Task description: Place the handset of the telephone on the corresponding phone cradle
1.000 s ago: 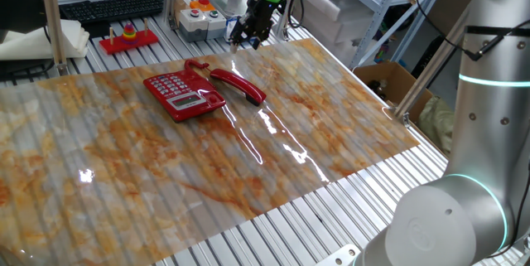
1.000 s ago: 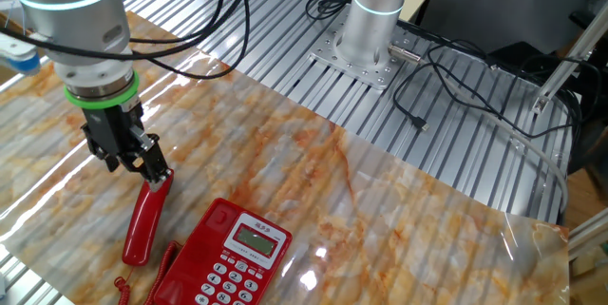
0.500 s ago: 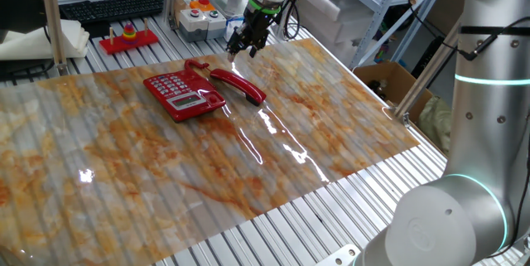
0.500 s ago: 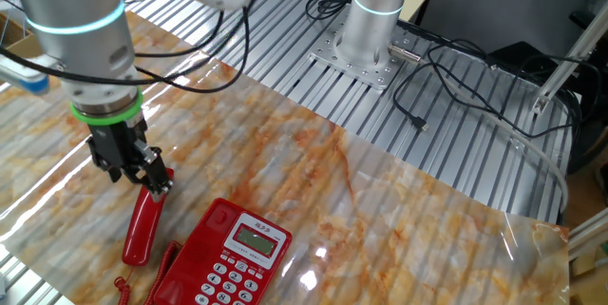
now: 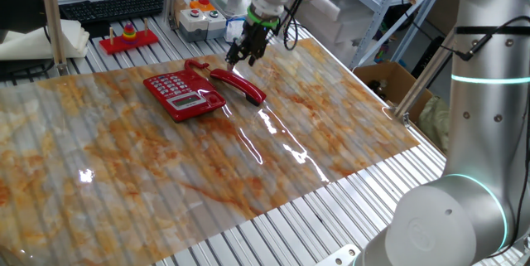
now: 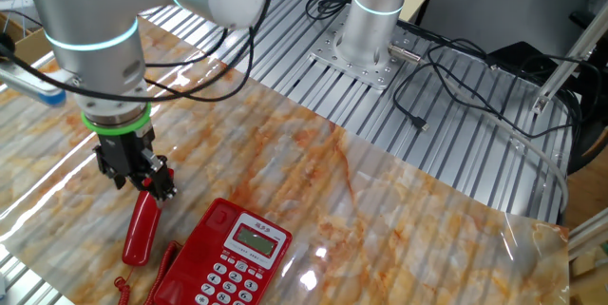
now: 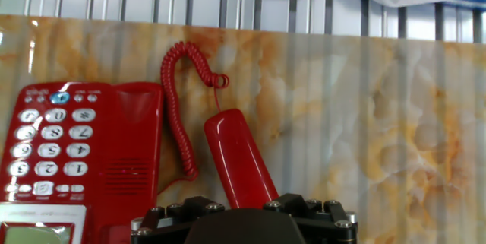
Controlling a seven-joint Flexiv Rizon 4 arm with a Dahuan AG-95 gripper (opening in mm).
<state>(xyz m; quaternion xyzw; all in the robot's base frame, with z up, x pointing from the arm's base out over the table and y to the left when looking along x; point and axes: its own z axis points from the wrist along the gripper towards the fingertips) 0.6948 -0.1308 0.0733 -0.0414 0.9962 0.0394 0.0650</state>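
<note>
Item, gripper (image 6: 138, 174): you see it low over the far end of the handset (image 6: 141, 229), its fingertips in sight in both fixed views but cut off at the bottom edge of the hand view, the claw released, though you cannot tell whether it touches the plastic. Item, handset: off the hook, lying flat on the marbled mat (image 5: 331, 125) just beside the telephone (image 5: 184, 93), on the side away from the keypad (image 7: 49, 141); its near end in the hand view disappears behind the gripper housing (image 7: 243, 221). Its long axis runs roughly parallel to the long edge of the base, slightly splayed, one rounded end toward the coiled cord (image 7: 176, 103), the other under the gripper. Item, phone cradle (image 7: 137, 141): the plain red strip beside the keypad, bare; you cannot make out its hook tab. Item, telephone: cropped at the left and bottom edges of the hand view.
</note>
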